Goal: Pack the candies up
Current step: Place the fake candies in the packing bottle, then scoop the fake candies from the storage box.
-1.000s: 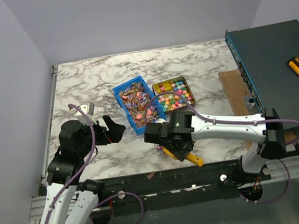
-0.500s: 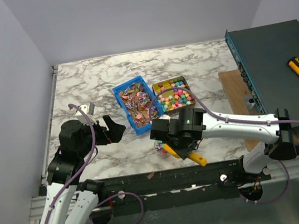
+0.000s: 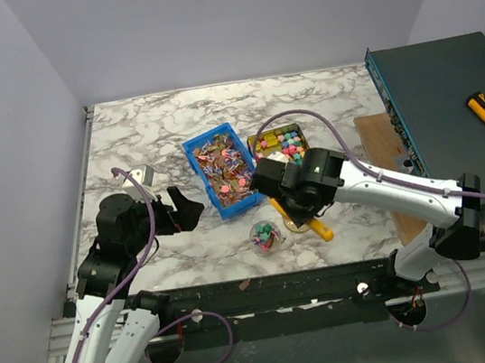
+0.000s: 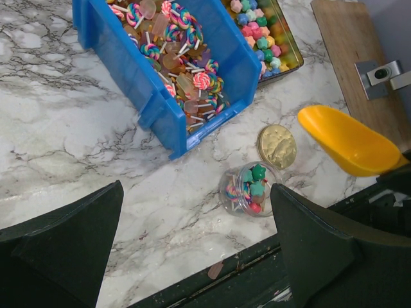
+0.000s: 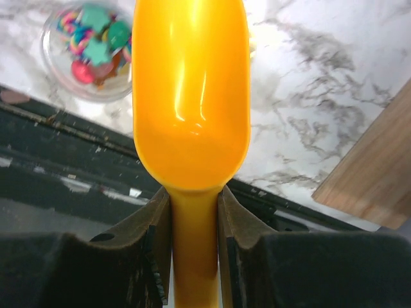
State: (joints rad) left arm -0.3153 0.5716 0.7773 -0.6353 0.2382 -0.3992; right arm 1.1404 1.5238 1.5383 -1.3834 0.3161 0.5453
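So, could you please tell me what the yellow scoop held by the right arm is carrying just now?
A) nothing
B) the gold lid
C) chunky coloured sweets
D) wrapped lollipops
A: in the right wrist view the scoop is bare and shiny inside, its handle clamped in the right gripper.

Glossy yellow-orange: scoop (image 5: 191, 96), gripped between the right jaws. Blue: bin (image 4: 138, 70), ahead of the left jaws; its candies (image 4: 201, 80) pink, brown, rainbow-swirled. Gold: lid (image 4: 277, 146). White marble, grey-veined: table (image 4: 58, 128).
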